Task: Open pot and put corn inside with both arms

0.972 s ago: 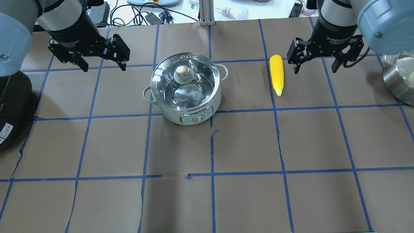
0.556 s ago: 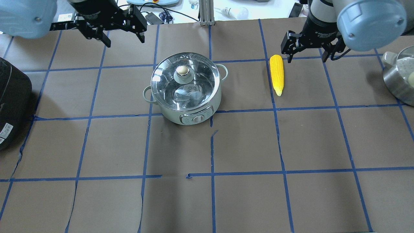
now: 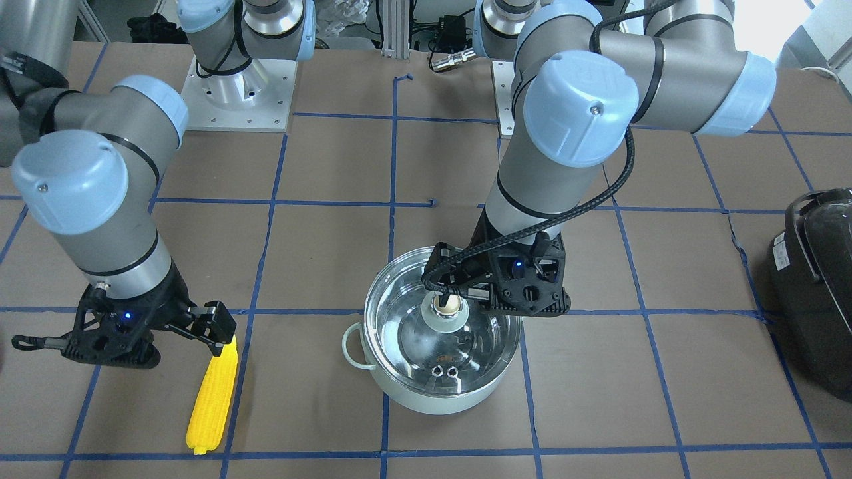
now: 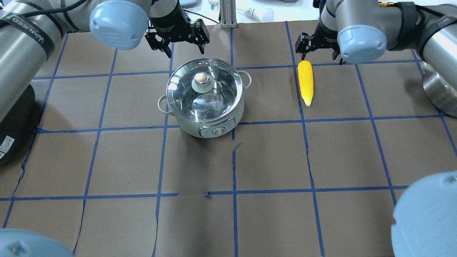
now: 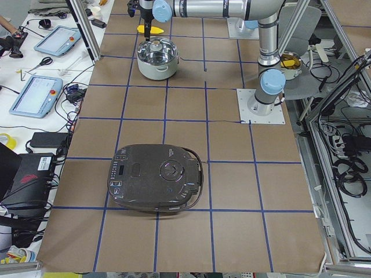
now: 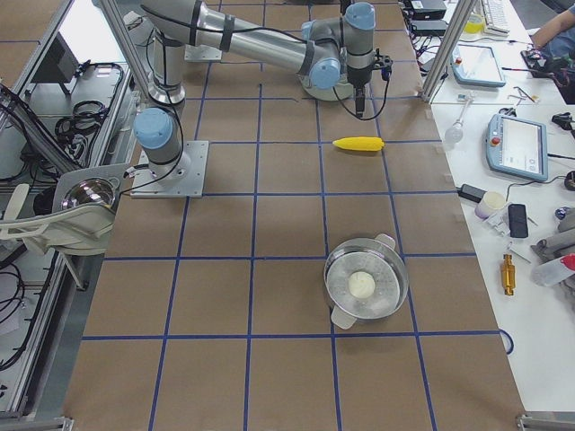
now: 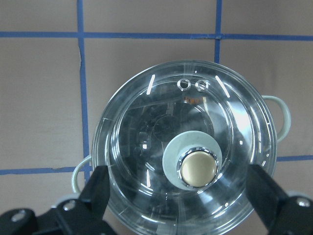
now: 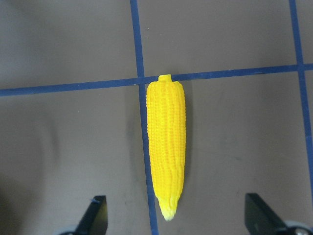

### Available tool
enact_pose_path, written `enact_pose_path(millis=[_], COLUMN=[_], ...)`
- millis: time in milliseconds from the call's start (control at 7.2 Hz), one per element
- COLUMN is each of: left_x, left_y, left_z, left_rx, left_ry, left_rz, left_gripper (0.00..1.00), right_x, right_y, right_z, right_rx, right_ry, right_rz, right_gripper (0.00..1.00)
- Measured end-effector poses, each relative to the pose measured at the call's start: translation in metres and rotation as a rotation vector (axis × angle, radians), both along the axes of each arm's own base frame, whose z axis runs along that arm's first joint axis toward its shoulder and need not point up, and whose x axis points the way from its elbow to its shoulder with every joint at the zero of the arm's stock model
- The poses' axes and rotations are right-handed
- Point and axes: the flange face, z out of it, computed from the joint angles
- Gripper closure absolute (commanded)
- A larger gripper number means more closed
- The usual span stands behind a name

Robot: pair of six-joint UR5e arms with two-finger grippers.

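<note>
Your left gripper (image 7: 177,171), spread, frames the lid knob (image 7: 198,169) at lower centre. Right gripper (image 8: 174,198) (also spread) brackets the corn (image 8: 166,147), lying top-to-bottom.

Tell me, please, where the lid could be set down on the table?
Bare: the squares between pot and black cooker, and the rows nearer the robot. Crowded: the far side, where the left gripper hangs over the pot and the right gripper over the corn.
</note>
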Motion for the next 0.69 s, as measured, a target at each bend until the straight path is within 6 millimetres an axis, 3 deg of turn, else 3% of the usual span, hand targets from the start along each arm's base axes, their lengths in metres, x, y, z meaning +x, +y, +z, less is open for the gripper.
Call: enact_pose_path(millis=[278,694], left_x=[-0.004,-0.014], left_y=[0.004,0.011], left_z=[-0.03,-0.06], left_rx=[0.048,0.088], left_ry=[-0.007,-0.008], left_rz=[0.028,0.058], left_gripper=[0.03,0.03], right_x=[-0.007,-0.023], right_y=[-0.022,-0.036], right_z=[-0.053,-0.099], right_rx=[0.02,0.044], right_ry=[-0.011,-0.016], right_rz=[-0.008,-0.036], right_gripper=[0.0,0.0])
